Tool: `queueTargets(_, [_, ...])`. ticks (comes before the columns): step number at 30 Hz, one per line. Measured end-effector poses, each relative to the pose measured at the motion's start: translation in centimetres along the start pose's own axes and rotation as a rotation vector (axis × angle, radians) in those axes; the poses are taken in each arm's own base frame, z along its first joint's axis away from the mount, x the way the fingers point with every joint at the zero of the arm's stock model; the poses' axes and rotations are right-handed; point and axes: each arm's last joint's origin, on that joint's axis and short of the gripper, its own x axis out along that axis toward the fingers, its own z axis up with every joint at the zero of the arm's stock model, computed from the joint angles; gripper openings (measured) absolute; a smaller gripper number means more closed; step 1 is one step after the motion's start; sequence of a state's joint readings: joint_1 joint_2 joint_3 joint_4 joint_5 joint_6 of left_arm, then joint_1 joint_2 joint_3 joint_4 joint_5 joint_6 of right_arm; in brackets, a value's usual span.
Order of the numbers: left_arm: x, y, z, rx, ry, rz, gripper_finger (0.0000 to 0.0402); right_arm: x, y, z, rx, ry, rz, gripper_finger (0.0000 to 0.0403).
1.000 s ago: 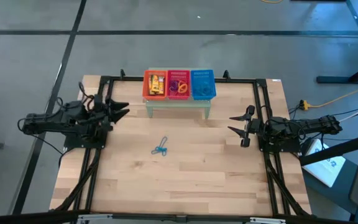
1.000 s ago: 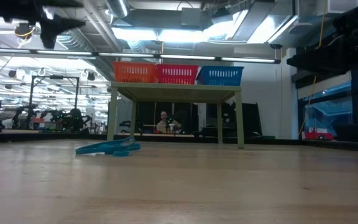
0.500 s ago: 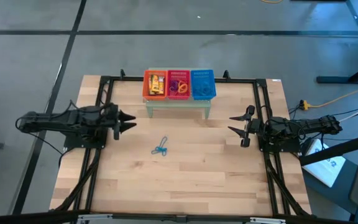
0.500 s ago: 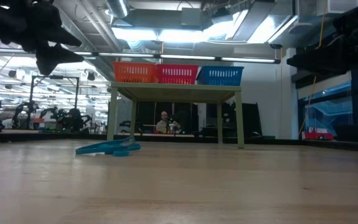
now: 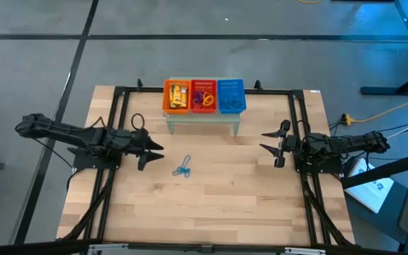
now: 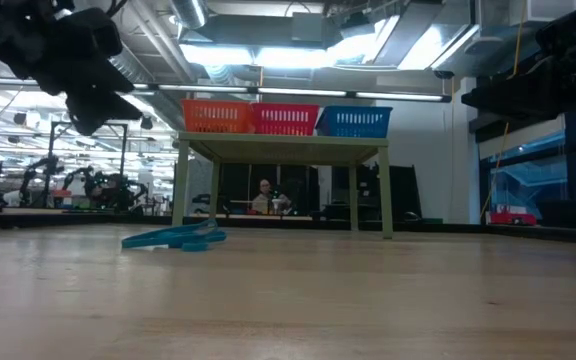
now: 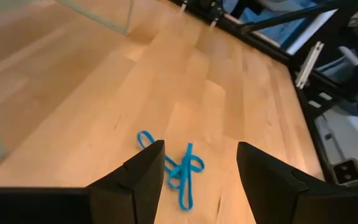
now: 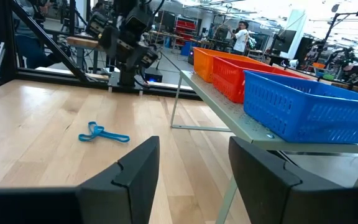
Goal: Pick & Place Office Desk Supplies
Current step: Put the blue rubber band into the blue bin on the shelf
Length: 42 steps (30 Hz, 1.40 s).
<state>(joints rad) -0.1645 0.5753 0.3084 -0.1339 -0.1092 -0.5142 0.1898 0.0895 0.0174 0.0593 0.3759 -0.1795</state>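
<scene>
A tangle of thin blue loops (image 5: 183, 168) (image 7: 176, 168) (image 6: 173, 238) (image 8: 103, 133) lies flat on the wooden table near its middle. My left gripper (image 5: 153, 151) (image 7: 194, 168) stands open a little to the left of the loops, above the table, slanting down toward them. My right gripper (image 5: 269, 142) (image 8: 191, 165) waits open at the table's right side, pointing level. Other supplies lie in the orange basket (image 5: 176, 95) and the red basket (image 5: 203, 95) on a small raised stand.
The stand (image 5: 202, 119) with the orange, red and blue basket (image 5: 231, 95) is at the table's far middle. Black frame rails (image 5: 112, 120) run along the table's left, right and far sides. Bare wood lies near the front edge.
My left gripper has moved out from the table's left side toward the blue loops, sinking and tipping its fingers downward. The loops have stayed where they were.
</scene>
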Motion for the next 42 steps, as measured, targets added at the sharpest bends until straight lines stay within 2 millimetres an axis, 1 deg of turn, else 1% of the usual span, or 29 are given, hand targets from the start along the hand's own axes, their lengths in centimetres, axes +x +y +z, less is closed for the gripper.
queueTargets(5, [1.1, -0.8, -0.3, -0.04, 0.003, 0.005, 0.0197, 0.0, 0.0, 0.0, 0.0, 0.001, 0.0, 0.0195])
queueTargets(9, [2.0, -1.2, -0.9, -0.002, 0.01, 0.053, 0.0196, 0.0, 0.0, 0.0, 0.0, 0.0, 0.0, 0.0195])
queueTargets(14, [2.3, -1.2, -1.0, -0.014, -0.003, 0.085, 0.0196, 0.0, 0.0, 0.0, 0.0, 0.0, 0.0, 0.0195])
queueTargets(21, [3.5, -1.3, -2.2, -0.066, 0.135, 0.047, 0.0197, 0.0, 0.0, 0.0, 0.001, 0.0, 0.0, 0.0195])
queueTargets(25, [4.1, -1.3, -2.7, -0.068, 0.175, 0.062, 0.0205, 0.0, 0.0, 0.0, 0.001, 0.0, 0.0, 0.0195])
queueTargets(30, [4.6, -1.2, -3.2, -0.094, 0.2, 0.087, 0.0225, 0.0, 0.0, 0.0, 0.004, 0.0, 0.0, 0.0195])
queueTargets(34, [5.5, -1.7, -3.4, -0.106, 0.179, 0.062, 0.0232, 0.0, 0.0, 0.0, 0.004, 0.0, 0.0, 0.0195])
queueTargets(38, [6.7, -2.1, -4.5, -0.117, 0.21, 0.059, 0.0227, 0.0, 0.0, 0.0, 0.004, 0.0, 0.0, 0.0195])
queueTargets(42, [7.5, -2.1, -5.5, -0.151, 0.258, 0.073, 0.0224, 0.0, 0.0, 0.0, 0.003, 0.0, 0.0, 0.0195])
